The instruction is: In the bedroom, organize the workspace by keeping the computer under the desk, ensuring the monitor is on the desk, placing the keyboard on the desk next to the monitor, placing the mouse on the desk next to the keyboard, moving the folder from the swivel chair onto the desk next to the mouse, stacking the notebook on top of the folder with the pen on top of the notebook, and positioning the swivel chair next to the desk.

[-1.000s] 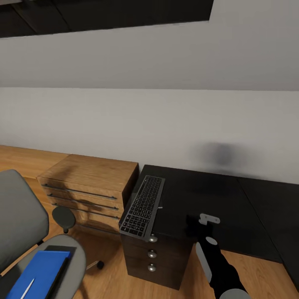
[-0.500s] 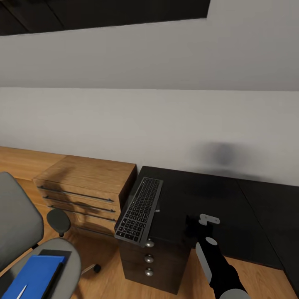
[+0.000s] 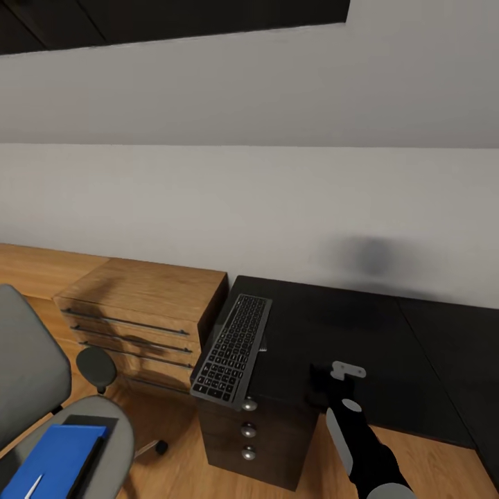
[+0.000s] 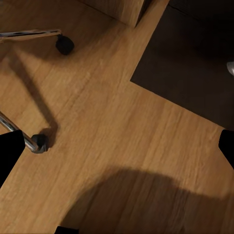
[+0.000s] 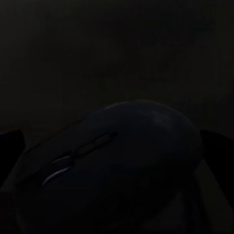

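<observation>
The right claw (image 3: 320,380) is lowered onto the black desk top (image 3: 388,346) and looks clamped on the small dark rounded mouse (image 5: 117,165); the left claw (image 4: 117,146) hangs spread above the wood floor. The mouse is likely light, hard and slick, best pinched across its flanks. One flat dark keyboard (image 3: 231,337) overhangs the desk's left end; one bright blue folder (image 3: 52,457) lies on the grey swivel chair's (image 3: 28,374) seat.

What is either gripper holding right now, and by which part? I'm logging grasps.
Right gripper: the mouse sits between its jaws over the desk; a firm grip cannot be told. Left gripper: open, nothing held.
</observation>
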Robot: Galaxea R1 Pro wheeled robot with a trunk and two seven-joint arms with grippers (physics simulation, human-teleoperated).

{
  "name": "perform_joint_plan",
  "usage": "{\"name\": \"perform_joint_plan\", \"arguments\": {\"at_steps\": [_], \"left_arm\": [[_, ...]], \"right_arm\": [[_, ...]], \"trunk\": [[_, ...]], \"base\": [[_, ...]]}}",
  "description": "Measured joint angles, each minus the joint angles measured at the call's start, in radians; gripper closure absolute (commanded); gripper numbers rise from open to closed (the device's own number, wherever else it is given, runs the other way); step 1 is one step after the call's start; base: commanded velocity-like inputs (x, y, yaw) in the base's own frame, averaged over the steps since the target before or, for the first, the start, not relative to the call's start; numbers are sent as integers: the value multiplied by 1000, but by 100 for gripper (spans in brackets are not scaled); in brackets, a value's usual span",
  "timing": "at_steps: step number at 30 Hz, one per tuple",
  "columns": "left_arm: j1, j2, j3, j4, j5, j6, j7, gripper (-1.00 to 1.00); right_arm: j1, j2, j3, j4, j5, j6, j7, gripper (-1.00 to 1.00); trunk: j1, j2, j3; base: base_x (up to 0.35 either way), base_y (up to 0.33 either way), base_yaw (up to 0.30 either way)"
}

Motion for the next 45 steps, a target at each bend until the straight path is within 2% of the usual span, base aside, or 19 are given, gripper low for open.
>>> {"name": "perform_joint_plan", "arguments": {"at_steps": [21,45], "left_arm": [[0,0,0,0,0,0,0,-100],[0,0,-1,0,-1,0,0,-100]], "right_arm": [[0,0,1,-45,5,-2,1,100],[-1,0,2,-45,7,-4,-2,100]], "trunk": [[80,-147,-66],[81,-147,-66]], "base": [[0,0,0],[0,0,0]]}}
